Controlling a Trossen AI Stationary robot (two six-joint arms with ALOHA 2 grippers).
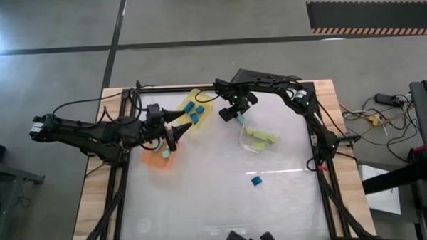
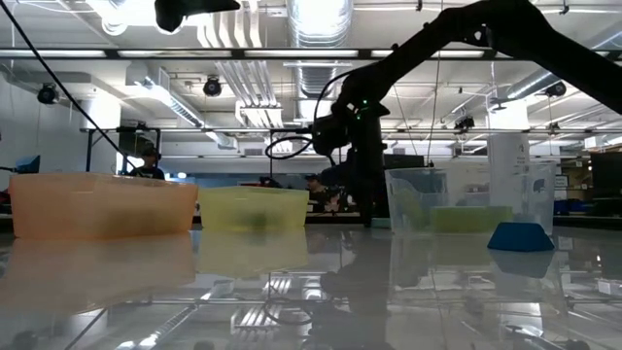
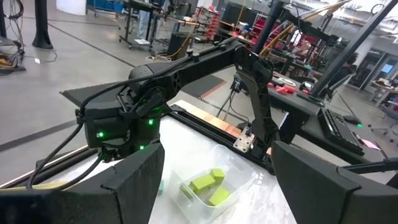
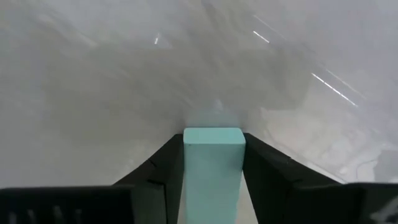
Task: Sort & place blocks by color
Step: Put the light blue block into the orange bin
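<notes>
Block, small light-teal rectangular point(image 4: 213, 168): looks rigid, light, smooth-sided, so take flat long faces. Right gripper point(image 4: 213, 163) clamped on it; left gripper point(image 3: 214, 186) wide open, empty.

Glossy white table top point(image 1: 202, 199), wooden border, dark frame rails.
On it: orange bin point(image 1: 156, 157) and yellow bin point(image 1: 196, 110) toward the left rear, teal and blue blocks inside; clear dish point(image 1: 259, 138) right of centre holding yellow-green blocks point(image 1: 260, 137); one dark blue block point(image 1: 256, 180) lying alone on the bare surface, nearer the front, apart from the dish.
</notes>
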